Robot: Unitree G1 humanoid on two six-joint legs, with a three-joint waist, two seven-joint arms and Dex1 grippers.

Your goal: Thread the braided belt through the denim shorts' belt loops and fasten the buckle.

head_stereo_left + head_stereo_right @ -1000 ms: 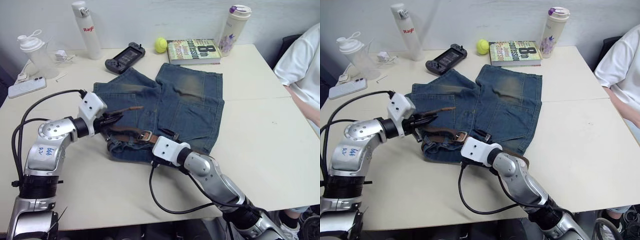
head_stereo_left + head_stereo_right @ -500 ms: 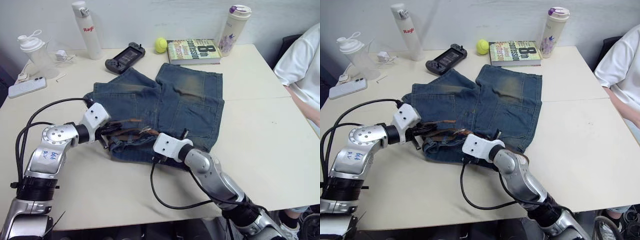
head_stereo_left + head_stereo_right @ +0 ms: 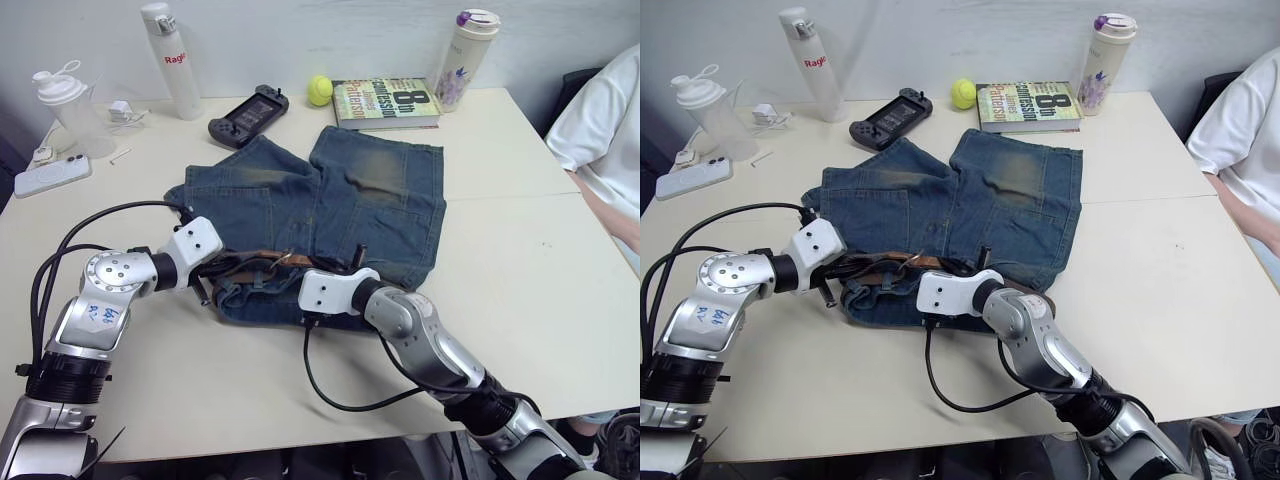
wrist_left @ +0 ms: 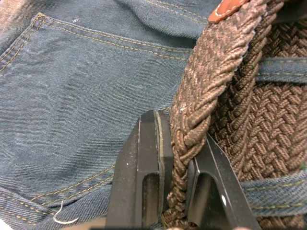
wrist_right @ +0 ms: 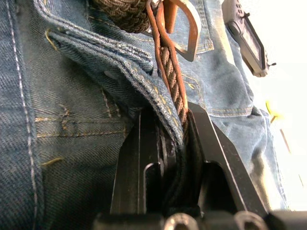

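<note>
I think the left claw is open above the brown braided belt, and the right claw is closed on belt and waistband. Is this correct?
Not quite: the left claw is shut on the brown braided belt, as the left wrist view shows. The right claw does clamp belt and the blue denim shorts' waistband.

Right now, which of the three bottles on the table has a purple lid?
The flowered tumbler at the far right, beside the book. The tall white bottle and clear shaker bottle have white lids.
</note>
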